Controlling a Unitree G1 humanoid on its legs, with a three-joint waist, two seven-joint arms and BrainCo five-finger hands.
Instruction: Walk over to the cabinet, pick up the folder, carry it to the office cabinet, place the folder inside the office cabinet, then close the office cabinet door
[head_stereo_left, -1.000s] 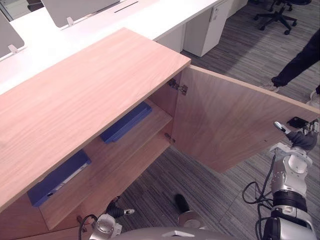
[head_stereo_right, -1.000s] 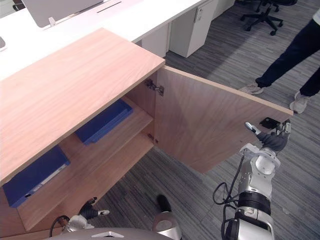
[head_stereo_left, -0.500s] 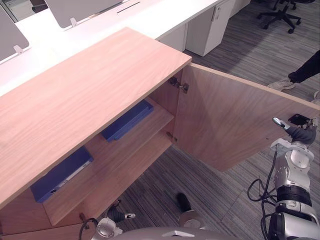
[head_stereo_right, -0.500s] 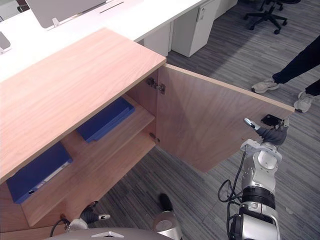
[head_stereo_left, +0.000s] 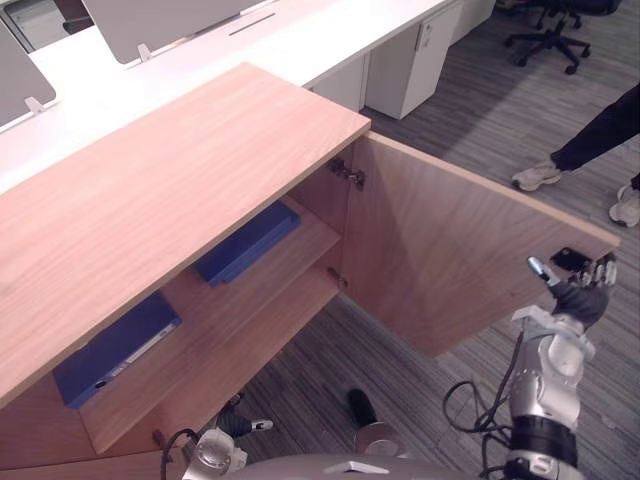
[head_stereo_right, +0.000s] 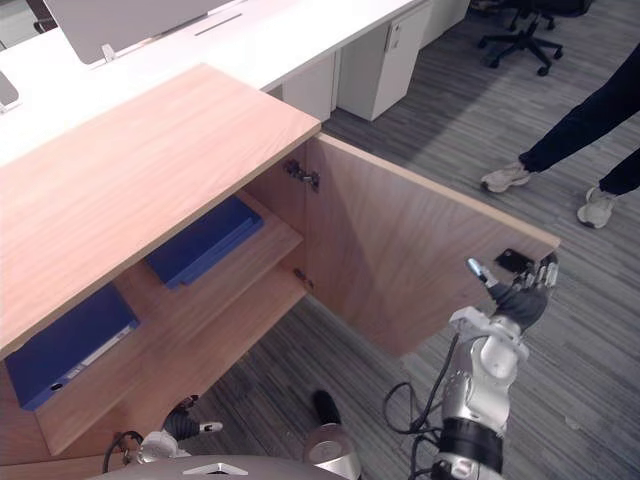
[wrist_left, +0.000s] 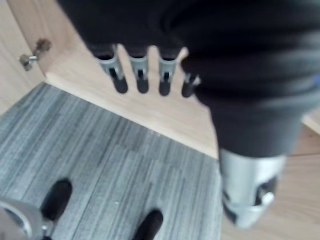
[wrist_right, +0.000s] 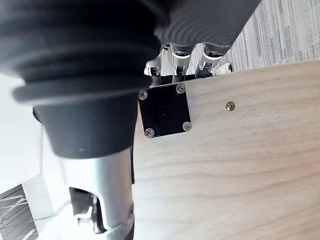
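Grey carpet (head_stereo_left: 480, 110) lies round the open cabinet (head_stereo_left: 170, 180). Two blue folders (head_stereo_left: 247, 243) lie on its shelf (head_stereo_left: 295, 262). The right hand (head_stereo_left: 580, 300) is at the door's (head_stereo_left: 450, 250) right edge, fingers hard to tell; the left hand (wrist_left: 141, 70) hangs loose and empty

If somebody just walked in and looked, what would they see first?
Probably the big wooden cabinet in the middle, with its door standing wide open. Inside, a blue folder near the hinges and another blue folder further left lie on the shelf. The robot's right hand is at the door's far top corner.
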